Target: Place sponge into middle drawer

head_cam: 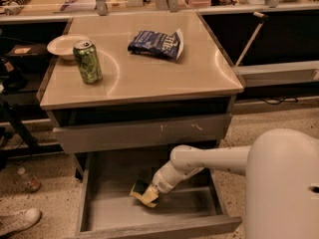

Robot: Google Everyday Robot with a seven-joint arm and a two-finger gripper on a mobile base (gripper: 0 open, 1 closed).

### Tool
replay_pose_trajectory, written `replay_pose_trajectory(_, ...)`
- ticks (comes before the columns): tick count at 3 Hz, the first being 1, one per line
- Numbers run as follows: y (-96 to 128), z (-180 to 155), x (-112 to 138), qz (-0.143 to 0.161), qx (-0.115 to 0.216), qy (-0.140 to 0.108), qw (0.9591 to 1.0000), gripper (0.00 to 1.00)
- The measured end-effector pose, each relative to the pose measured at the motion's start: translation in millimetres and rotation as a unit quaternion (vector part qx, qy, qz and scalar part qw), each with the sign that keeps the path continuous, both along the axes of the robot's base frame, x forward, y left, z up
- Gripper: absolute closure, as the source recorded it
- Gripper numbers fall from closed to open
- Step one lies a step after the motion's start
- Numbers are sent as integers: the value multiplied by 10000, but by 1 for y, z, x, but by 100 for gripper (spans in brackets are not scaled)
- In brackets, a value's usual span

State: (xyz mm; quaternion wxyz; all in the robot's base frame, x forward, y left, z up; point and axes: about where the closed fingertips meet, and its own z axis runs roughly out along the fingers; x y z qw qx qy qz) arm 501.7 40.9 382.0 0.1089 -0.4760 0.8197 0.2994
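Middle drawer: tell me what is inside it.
The middle drawer holds the sponge, with the gripper right at it; the visible floor is otherwise bare. The arm covers part of the floor, and the upper drawer hides the back.

Tabletop (149, 78): beige, smooth.
- Green drink can (87, 61), upright, near left edge.
- White bowl (62, 45), just behind can, left rear corner.
- Blue snack bag (155, 44), flat, rear centre, well apart from can.

Gripper (149, 193): below, inside open middle drawer (99, 208), at sponge (141, 190).
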Motion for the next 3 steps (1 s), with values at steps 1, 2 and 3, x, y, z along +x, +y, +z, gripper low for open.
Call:
replay_pose_trajectory(1, 0, 0, 0, 0, 0, 0, 10000, 11)
replay_pose_trajectory(2, 0, 0, 0, 2, 0, 2, 10000, 0)
replay_pose_trajectory(3, 0, 0, 0, 2, 0, 2, 10000, 0)
